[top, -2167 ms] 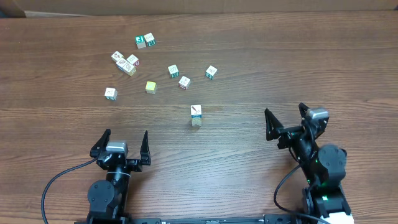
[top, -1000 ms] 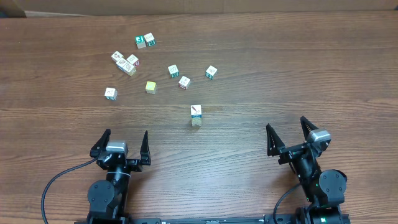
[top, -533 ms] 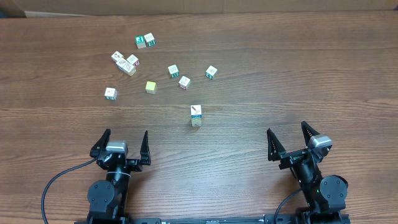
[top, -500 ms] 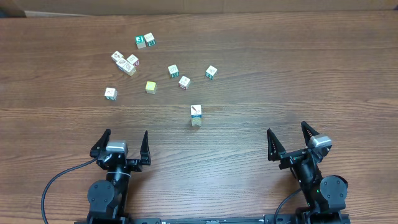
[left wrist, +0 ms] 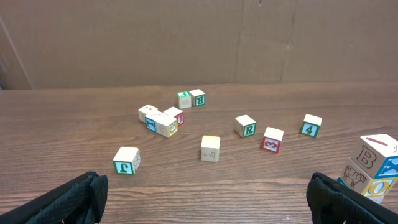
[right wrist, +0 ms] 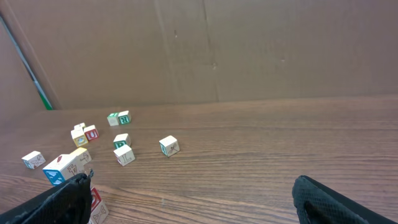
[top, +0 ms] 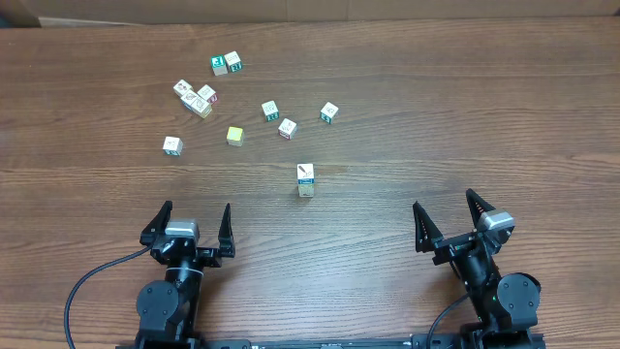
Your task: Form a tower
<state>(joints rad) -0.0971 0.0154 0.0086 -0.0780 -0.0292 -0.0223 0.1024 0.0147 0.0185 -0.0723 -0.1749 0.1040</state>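
Observation:
The tower (top: 306,180) is a short stack of pale picture cubes, one cube wide, standing mid-table. It shows at the right edge of the left wrist view (left wrist: 375,168). In the right wrist view it stands at the left (right wrist: 65,169), partly behind my finger. My left gripper (top: 194,215) sits open near the front edge, well to the tower's left, with nothing between its fingers (left wrist: 68,199). Off to the tower's right my right gripper (top: 446,208) is also open and empty, its fingers (right wrist: 336,199) wide apart.
Loose cubes lie scattered behind the tower: a yellow-topped letter cube (top: 234,135), a cluster (top: 197,98), a pair (top: 226,64), a single cube (top: 172,145) and three more (top: 288,127). A cardboard wall (left wrist: 199,37) backs the table's far edge.
My right arm has drawn back toward the front edge, away from the tower, its jaws open throughout. The left arm and the cubes have not moved.

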